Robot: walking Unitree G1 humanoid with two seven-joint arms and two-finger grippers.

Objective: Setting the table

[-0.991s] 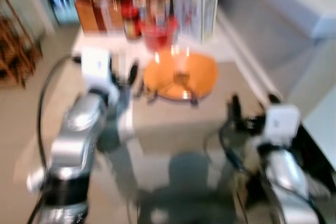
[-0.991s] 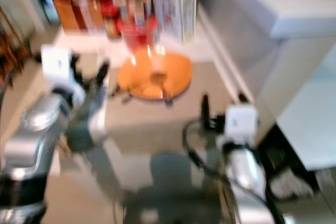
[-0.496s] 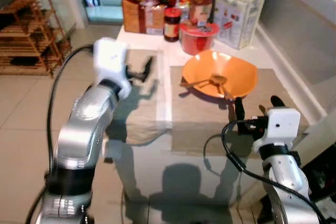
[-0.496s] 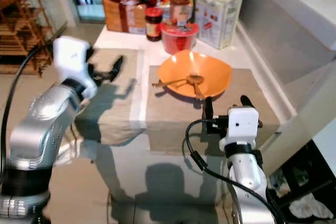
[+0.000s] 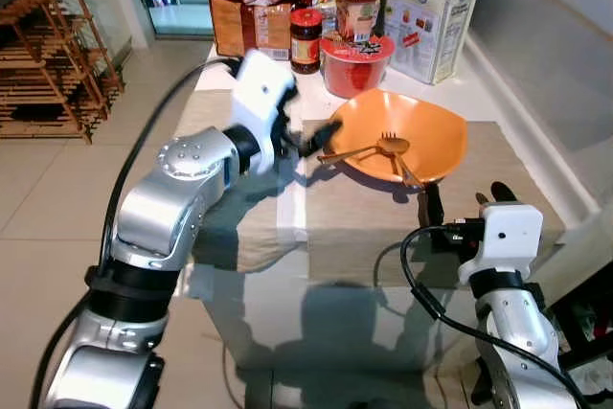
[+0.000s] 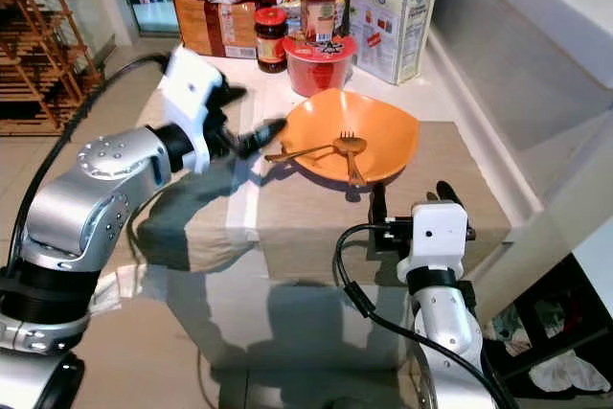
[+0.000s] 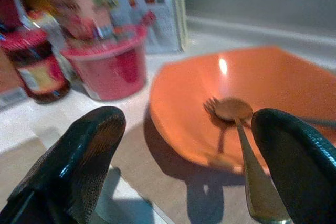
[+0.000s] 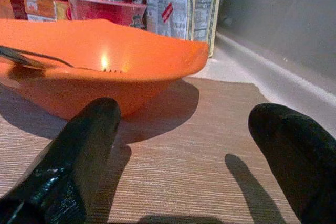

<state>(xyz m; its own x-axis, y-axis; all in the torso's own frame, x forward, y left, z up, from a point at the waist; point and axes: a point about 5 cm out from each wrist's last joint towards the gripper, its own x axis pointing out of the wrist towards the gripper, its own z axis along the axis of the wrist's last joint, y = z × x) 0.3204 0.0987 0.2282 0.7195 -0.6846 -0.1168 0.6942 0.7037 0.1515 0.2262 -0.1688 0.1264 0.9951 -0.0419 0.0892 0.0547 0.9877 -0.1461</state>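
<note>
An orange bowl [image 5: 421, 131] sits on the right beige placemat [image 5: 378, 237], with a gold spoon [image 7: 233, 109] and a fork [image 5: 356, 152] lying inside it. My left gripper [image 5: 316, 138] hovers open just beside the bowl's left rim, its black fingers [image 7: 79, 166] spread and pointing at the bowl [image 7: 262, 82]. My right gripper [image 5: 466, 196] stands open low over the placemat's near right part, a short way in front of the bowl [image 8: 105, 51], holding nothing. A second beige placemat [image 5: 239, 232] lies to the left under my left arm.
Groceries crowd the table's far end: a red tub [image 5: 356, 56], a dark jar [image 5: 305, 40], a bread bag [image 5: 251, 26] and a white cracker box [image 5: 436, 7]. A wooden rack [image 5: 48, 55] stands at the left. A white counter [image 5: 551, 16] runs along the right.
My left arm has swung right from over the left placemat to the bowl's left rim. The right gripper has moved lower and closer to the bowl. The camera has shifted slightly.
</note>
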